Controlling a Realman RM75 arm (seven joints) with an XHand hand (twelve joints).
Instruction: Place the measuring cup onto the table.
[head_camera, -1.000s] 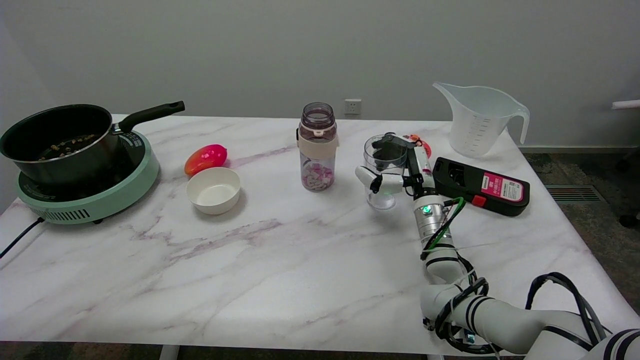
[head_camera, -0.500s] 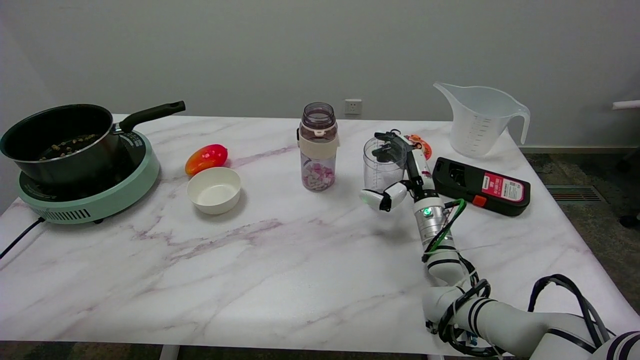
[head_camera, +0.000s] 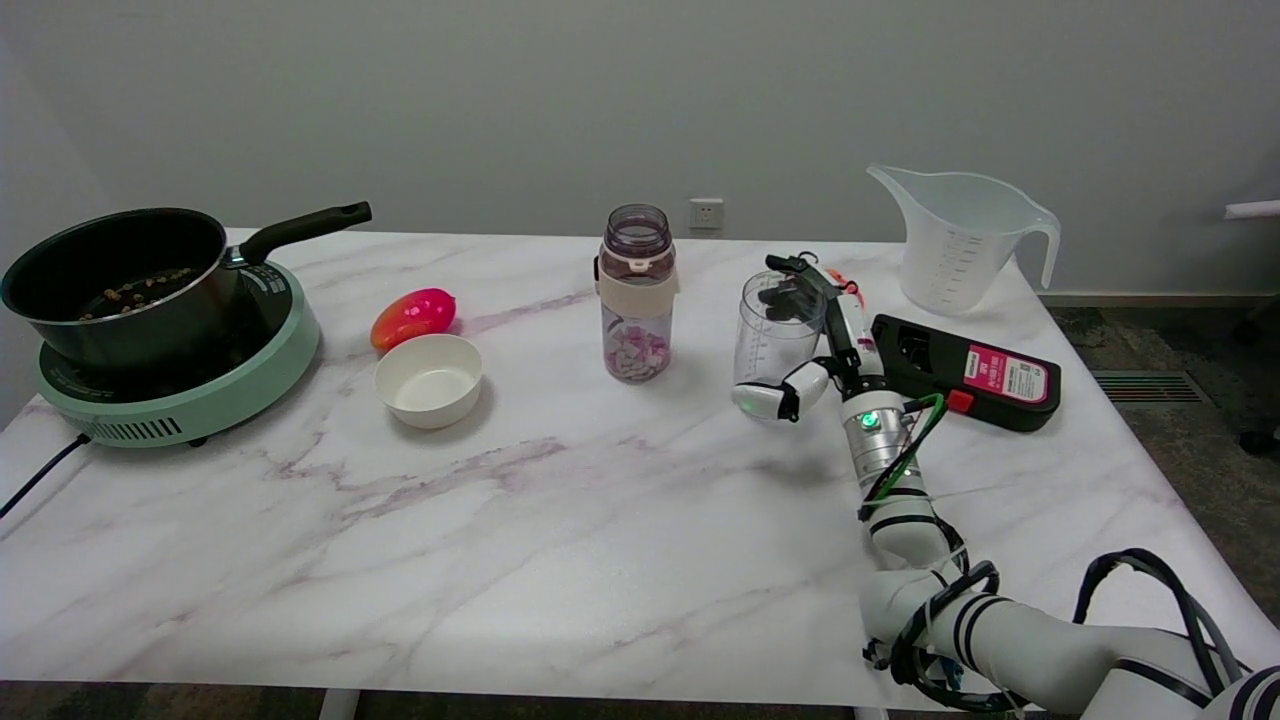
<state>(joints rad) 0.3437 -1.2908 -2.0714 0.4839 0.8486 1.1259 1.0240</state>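
Right hand (head_camera: 815, 345) has let go since 1 s ago: thumb now swung off the measuring cup (head_camera: 775, 335), fingers spread, holding nothing. Cup stands upright on table (head_camera: 560, 520), beside the bottle (head_camera: 636, 295); placing looks done.

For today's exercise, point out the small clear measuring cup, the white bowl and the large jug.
small clear measuring cup (head_camera: 768, 345), head view, its clear side wall.
white bowl (head_camera: 428, 402), head view, near rim.
large jug (head_camera: 950, 260), head view, its marked side wall.

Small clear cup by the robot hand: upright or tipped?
Upright: the small clear cup stands on the table, open rim up, beside the robot hand.
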